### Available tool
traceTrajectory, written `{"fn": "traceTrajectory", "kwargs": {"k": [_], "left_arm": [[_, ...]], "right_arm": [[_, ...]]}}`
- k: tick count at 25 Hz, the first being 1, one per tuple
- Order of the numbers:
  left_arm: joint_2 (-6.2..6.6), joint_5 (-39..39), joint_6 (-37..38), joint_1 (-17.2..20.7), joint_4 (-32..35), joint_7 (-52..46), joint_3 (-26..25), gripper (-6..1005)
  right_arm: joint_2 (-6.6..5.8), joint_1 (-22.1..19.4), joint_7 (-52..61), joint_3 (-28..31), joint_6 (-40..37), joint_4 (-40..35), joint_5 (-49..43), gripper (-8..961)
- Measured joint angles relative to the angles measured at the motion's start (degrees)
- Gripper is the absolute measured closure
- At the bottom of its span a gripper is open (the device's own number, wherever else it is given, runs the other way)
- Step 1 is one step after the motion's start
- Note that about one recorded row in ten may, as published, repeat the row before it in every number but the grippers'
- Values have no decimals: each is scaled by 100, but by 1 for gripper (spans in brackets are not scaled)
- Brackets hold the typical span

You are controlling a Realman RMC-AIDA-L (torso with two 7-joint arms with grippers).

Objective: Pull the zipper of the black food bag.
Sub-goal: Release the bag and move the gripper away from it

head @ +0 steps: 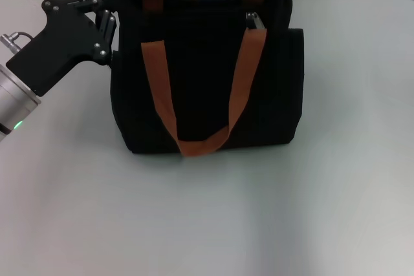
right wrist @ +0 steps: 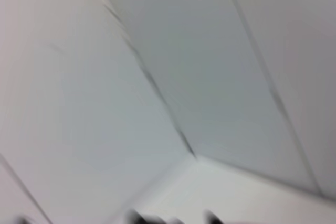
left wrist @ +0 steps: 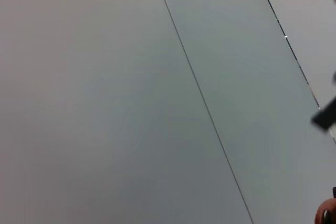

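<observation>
My left gripper (head: pixel 108 27) sits at the upper left of the frame, against the black food bag (head: pixel 207 95)'s top left corner; whether its fingers are parted I cannot tell. The small silver zipper (head: pixel 252 20) glints upper right, beside 1 of 2 rust-orange webbing straps (head: pixel 162 95) on boxy matte fabric.

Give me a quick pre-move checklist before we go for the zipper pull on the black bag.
1. black food bag upright on the table: ok.
2. zipper pull visible, near the bag's right top corner: ok.
3. left gripper at the bag's left top corner, bracing it: cannot tell if it grips.
4. Right gripper near the pull: not ok, not in head view.
5. Orange handles clear of the pull: not ok, one strap lies beside it.
</observation>
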Motion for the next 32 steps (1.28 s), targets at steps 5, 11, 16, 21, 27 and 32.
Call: {"fn": "traceTrajectory", "kwargs": {"k": [5,11,16,21,27,32], "left_arm": [[7,4,2,12,4,-81,-3,972],[19,5,25,41,49,-311,-4,972],[26,5,33,47,95,-548,0,973],[27,19,13,69,116,-622,29,973],[19,21,4,125,124,-636,36,972],[10,15,13,150,95,-616,-1,972]], "right_arm": [[-91,-380,-2405,474,-1055,1603,1876,133],[-378,-525,-5399,751,-2910,3923,2168,134],[-347,-853,-7124,728,-3166,4577,1264,134],[-42,-1240,-8289,764,-2808,4692,390,135],[-31,-1331,-8851,736,-2397,5297,241,136],[-24,-1320,-8865,728,-2335,5345,238,136]]}}
